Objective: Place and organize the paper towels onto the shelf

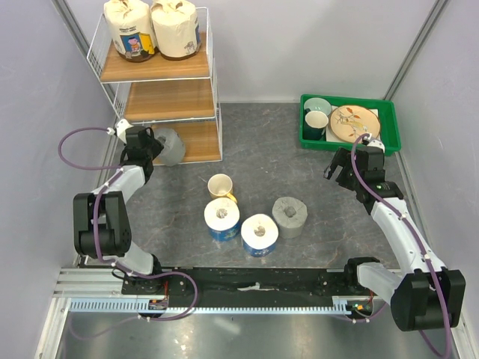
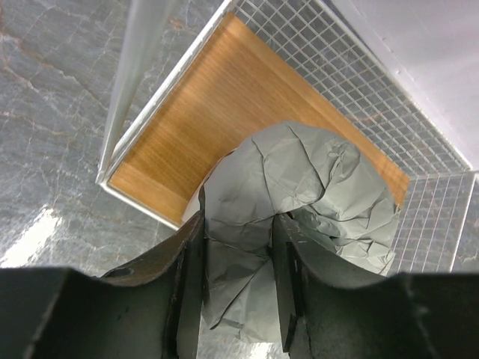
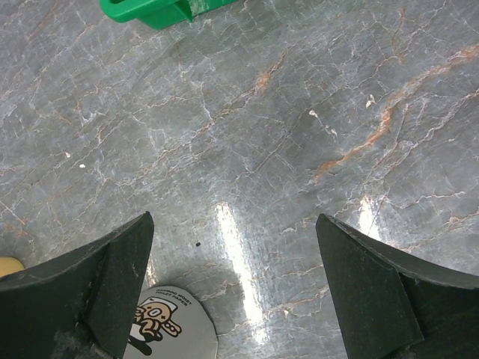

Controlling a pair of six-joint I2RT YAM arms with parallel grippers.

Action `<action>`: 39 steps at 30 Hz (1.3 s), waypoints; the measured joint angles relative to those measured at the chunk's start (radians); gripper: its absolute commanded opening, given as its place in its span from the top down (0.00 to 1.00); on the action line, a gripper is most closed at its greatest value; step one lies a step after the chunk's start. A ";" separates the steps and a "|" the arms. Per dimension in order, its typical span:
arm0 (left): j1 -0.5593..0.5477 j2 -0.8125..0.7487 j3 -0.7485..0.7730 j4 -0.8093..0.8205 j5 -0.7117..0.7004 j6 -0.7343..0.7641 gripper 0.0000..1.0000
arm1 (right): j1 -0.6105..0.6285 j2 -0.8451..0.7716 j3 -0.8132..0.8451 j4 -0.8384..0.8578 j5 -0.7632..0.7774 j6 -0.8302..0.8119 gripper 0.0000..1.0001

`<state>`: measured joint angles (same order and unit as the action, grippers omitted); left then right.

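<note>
The shelf [image 1: 161, 101] stands at the back left, with two cream cartoon-print rolls [image 1: 153, 28] on its top board. My left gripper [image 1: 152, 143] is shut on a grey roll [image 1: 172, 146], pinching its crumpled wrapper [image 2: 299, 187] between the fingers [image 2: 187, 292] over the front corner of the lowest board [image 2: 217, 112]. I cannot tell whether the roll rests on the board. Two white-and-blue rolls [image 1: 222, 218] [image 1: 259, 234] and a second grey roll [image 1: 289, 217] stand on the table. My right gripper [image 1: 340, 170] is open and empty above the table [image 3: 233, 224].
A yellow mug [image 1: 221, 185] stands just behind the white-and-blue rolls. A green tray [image 1: 349, 123] with dishes sits at the back right; its corner shows in the right wrist view [image 3: 150, 11]. A roll's cartoon label [image 3: 168, 323] shows low in that view.
</note>
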<state>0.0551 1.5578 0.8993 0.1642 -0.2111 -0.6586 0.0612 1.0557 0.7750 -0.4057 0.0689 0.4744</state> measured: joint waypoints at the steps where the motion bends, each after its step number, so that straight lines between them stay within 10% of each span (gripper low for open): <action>1: 0.000 0.005 0.007 0.001 -0.001 -0.003 0.56 | 0.000 -0.002 0.000 0.000 0.000 0.000 0.02; 10: 0.000 0.035 0.041 0.002 -0.005 -0.015 0.55 | -0.001 -0.008 0.000 -0.003 0.000 0.000 0.02; 27: 0.001 0.028 0.037 -0.030 0.002 -0.030 0.16 | -0.003 -0.008 0.000 -0.008 0.000 0.000 0.02; 39: 0.001 -0.316 -0.042 -0.008 0.007 -0.034 0.07 | -0.003 -0.008 0.000 -0.008 -0.001 0.000 0.02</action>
<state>0.0559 1.2415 0.8577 0.1558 -0.2043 -0.6926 0.0586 1.0481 0.7750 -0.4133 0.0681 0.4744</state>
